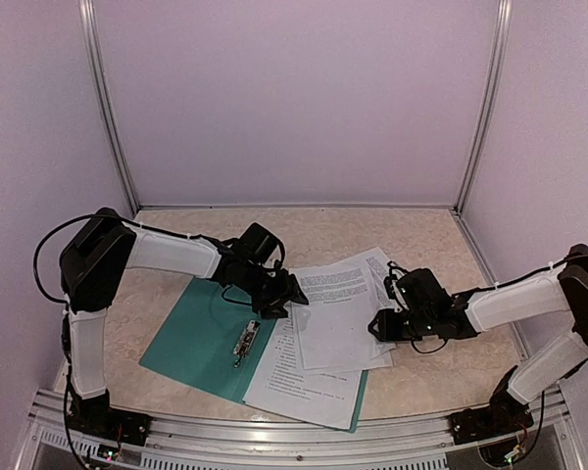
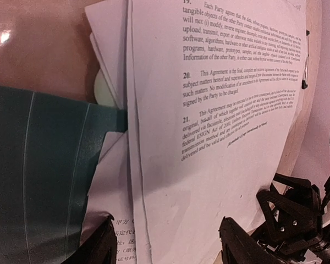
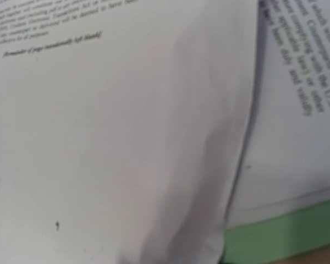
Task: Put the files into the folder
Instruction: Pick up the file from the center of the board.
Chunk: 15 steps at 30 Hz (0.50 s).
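The files (image 1: 335,305) lie as a loose, fanned stack of printed white sheets in the middle of the table (image 1: 421,235). Their near part overlaps one more sheet (image 1: 309,382), which lies flat on the right leaf of the folder (image 1: 191,338). The folder is spread open, its dark teal left leaf bare, and a thin teal edge peeks out at the near right corner under that lower sheet. A small silver clip (image 1: 245,339) sits by the spine, just left of the paper. The far corners of the stack reach past the folder onto the tabletop. The left gripper (image 1: 292,294) is down at the stack's left edge, between the clip and the paper. From its wrist camera, the black fingers (image 2: 102,245) stand well apart, with the edge of the top sheet running through the gap and nothing pinched. The right gripper (image 1: 380,325) is at the stack's right edge, low and touching or nearly touching the paper. Its wrist camera is filled by a rumpled sheet with no fingers in sight, so I cannot tell how its jaws stand. A pale green strip (image 3: 280,234) shows under the sheets in that close view.
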{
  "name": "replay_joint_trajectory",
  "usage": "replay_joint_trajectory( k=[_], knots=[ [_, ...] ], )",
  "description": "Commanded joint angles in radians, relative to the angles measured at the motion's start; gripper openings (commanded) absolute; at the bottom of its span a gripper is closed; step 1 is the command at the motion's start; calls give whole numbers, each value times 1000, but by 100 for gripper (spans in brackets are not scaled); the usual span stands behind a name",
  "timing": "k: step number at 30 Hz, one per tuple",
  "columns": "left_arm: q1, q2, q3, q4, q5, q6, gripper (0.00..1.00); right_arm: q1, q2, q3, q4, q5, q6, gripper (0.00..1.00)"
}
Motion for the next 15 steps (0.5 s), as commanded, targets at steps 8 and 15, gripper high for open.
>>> replay_joint_trajectory(
  k=[8, 15],
  knots=[
    [-14, 91, -4, 77, 26, -8, 56, 12, 41, -59, -5, -91, 44, 38],
    [-6, 45, -70, 182, 49, -29, 53, 12, 41, -68, -1, -92, 50, 37]
  ],
)
